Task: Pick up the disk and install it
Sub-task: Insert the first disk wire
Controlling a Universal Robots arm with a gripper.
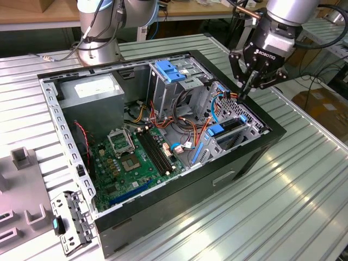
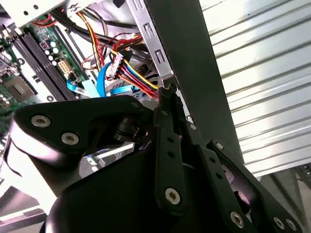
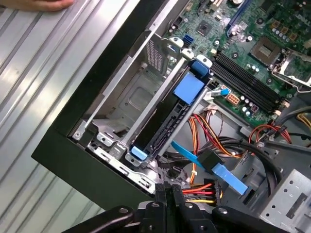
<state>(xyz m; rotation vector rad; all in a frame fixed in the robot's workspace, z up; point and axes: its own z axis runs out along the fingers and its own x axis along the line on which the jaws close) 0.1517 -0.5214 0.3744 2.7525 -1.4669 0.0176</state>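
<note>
Case (image 1: 163, 201) open on the bench. Disk (image 1: 230, 126) stands on edge in the bay at the case's corner on the exterior view's right and looks seated, so install is mostly done. Gripper (image 1: 243, 95) is above the rim there, fingers pinched on a cable.

1 disk (image 3: 166, 122), 1 case (image 1: 163, 209), 1 motherboard (image 1: 136, 163).
</note>
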